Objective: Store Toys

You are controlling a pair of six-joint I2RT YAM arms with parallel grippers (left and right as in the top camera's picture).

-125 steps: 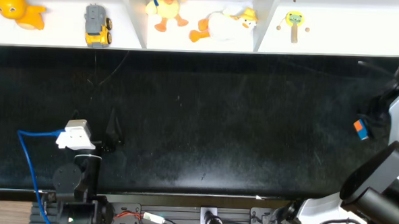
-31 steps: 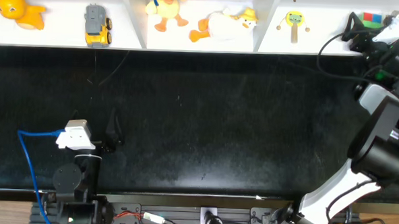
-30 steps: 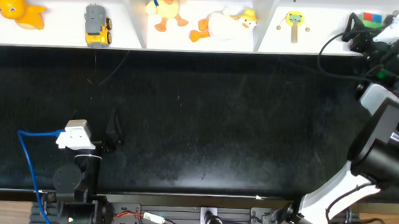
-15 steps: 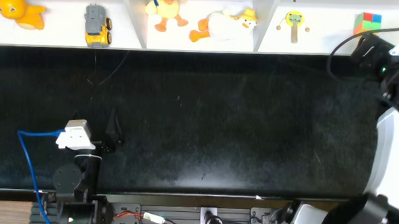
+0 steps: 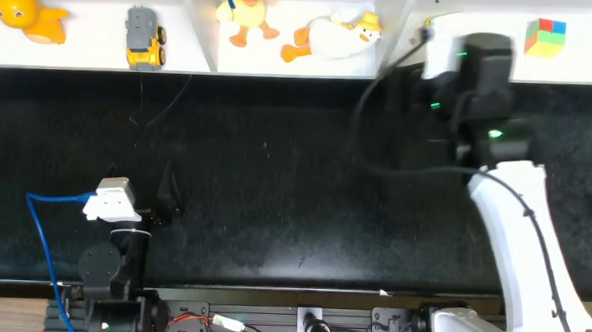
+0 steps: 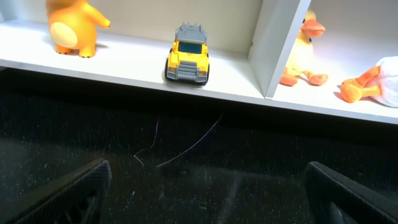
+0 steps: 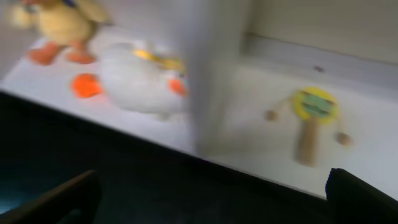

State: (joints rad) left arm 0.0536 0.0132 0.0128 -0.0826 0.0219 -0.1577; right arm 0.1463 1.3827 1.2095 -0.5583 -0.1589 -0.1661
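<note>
I stood by and read along the white shelf (image 5: 81,57) from its left end. An orange duck (image 5: 22,12) sat in the left bay with a toy truck (image 5: 144,37) beside it, both upright. Well back from the shelf, low over the black table (image 5: 295,186), the left gripper (image 6: 211,193) faced that bay with its fingers spread wide and nothing between them. In the shelf's middle bay a yellow plush duck (image 5: 248,9) sat up, and a white plush duck (image 5: 332,37) lay on its side just beside the divider (image 7: 214,74). Past the divider, a rattle drum (image 7: 314,121) lay flat in the right bay. The right gripper (image 7: 211,193) hung just in front of the shelf there, jaws fully apart and empty. A colour-block cube (image 5: 545,37) stood further along the same bay. Every toy I could see was on the shelf, so the storing looked done. The worry was the right arm: its cable (image 5: 359,119) looped near the shelf front, and a careless swing could have caught the divider or dragged the white duck or the rattle off the lip
</note>
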